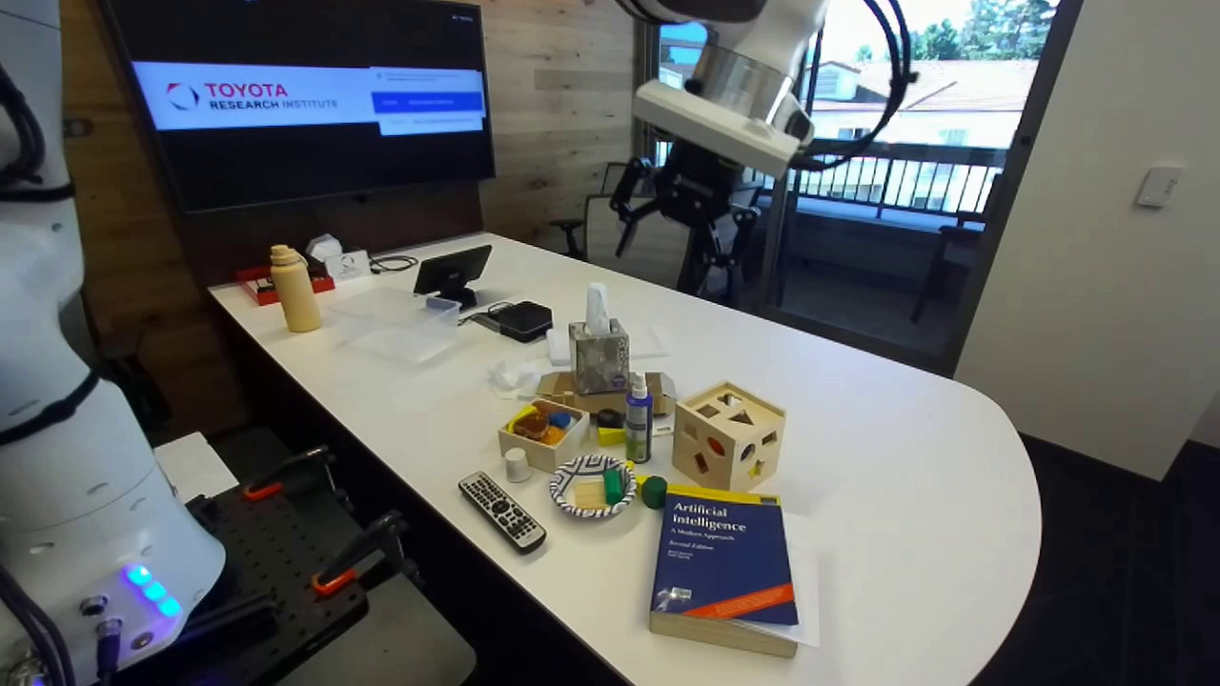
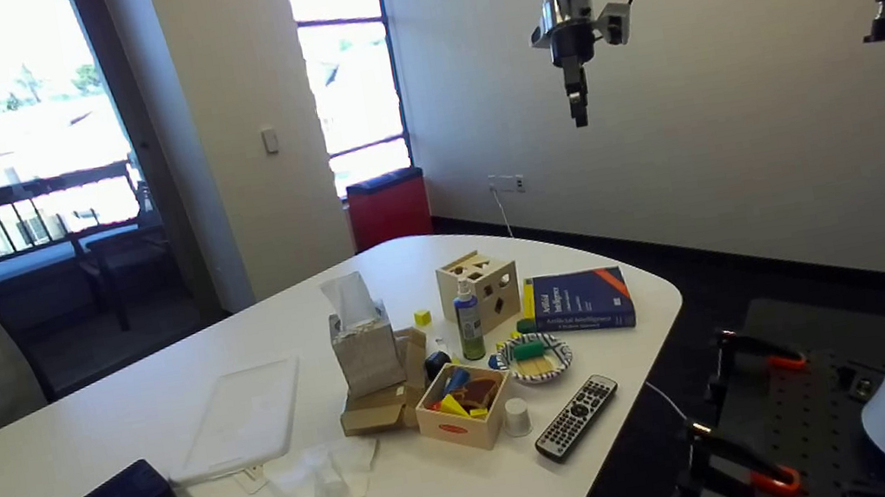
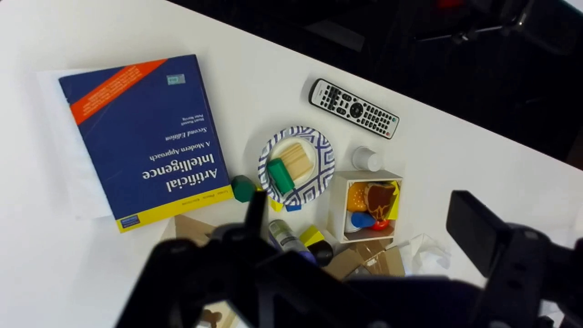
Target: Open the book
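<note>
The book is thick and dark blue with a yellow band and an orange-red stripe. It lies shut, front cover up, near the table's rounded end. It also shows in an exterior view and, with its text upside down, at the left of the wrist view. A white sheet sticks out from under it. My gripper is open and empty, high above the table and well apart from the book. It is seen edge-on in an exterior view. In the wrist view its fingers stand wide apart.
A wooden shape box stands close to the book. A patterned bowl, a green block, a remote, a spray bottle, a toy box, a white cup and a tissue box are nearby.
</note>
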